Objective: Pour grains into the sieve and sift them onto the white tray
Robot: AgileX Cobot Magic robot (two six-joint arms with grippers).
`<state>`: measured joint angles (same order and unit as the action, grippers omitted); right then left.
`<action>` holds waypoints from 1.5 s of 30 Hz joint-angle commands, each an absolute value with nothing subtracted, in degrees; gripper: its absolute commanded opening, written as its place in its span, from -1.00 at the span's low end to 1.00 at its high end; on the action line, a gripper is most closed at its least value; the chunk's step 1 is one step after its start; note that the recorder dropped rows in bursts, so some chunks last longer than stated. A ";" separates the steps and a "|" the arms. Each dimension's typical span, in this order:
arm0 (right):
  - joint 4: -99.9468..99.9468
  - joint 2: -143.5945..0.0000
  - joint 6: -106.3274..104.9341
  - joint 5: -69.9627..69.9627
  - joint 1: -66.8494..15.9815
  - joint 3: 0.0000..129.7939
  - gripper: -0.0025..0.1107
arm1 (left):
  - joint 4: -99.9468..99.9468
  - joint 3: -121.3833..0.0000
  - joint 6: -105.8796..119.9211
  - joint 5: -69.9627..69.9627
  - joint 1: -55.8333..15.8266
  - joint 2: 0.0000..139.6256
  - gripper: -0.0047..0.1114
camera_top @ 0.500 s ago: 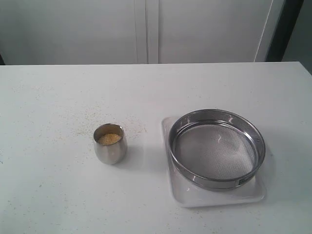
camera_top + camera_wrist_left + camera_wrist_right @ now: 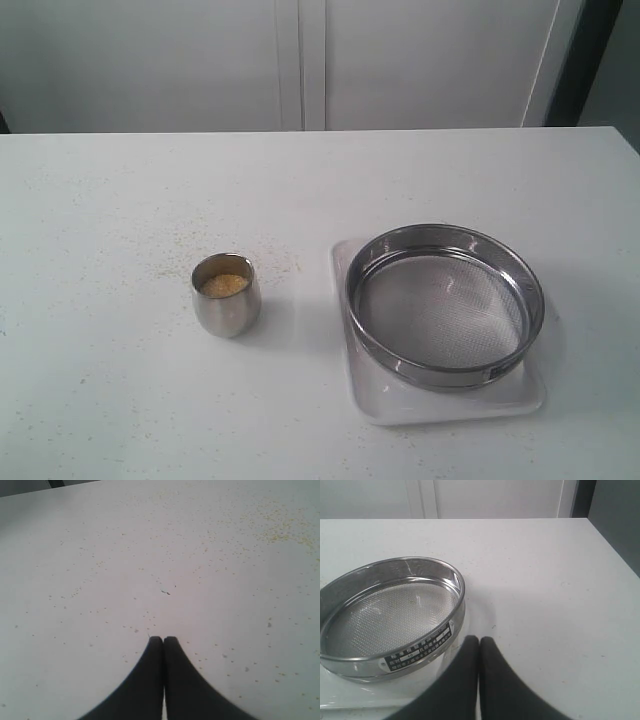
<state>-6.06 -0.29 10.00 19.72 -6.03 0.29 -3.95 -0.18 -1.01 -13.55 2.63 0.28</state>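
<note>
White counter (image 2: 120, 400) stretches before pale cabinet doors (image 2: 300, 60). Left of centre in the exterior view stands a small steel cup (image 2: 226, 312) holding yellow-orange grains (image 2: 223, 285), with stray granules speckling the surface around it. To its right and apart from it, the empty sieve (image 2: 440, 377) sits on the white tray (image 2: 450, 408). The left fingers (image 2: 152, 665) are pressed together above speckled counter. The right fingers (image 2: 467, 670) are also together, holding nothing, facing the sieve.

The exterior camera looks down across the table (image 2: 100, 400). The right wrist camera shares the sieve (image 2: 390, 615), close up; the left faces the table closely.
</note>
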 commanded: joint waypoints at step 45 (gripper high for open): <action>-6.10 0.00 10.25 19.26 -6.27 0.00 -0.96 | -3.61 0.00 -1.55 14.21 2.81 0.00 -0.92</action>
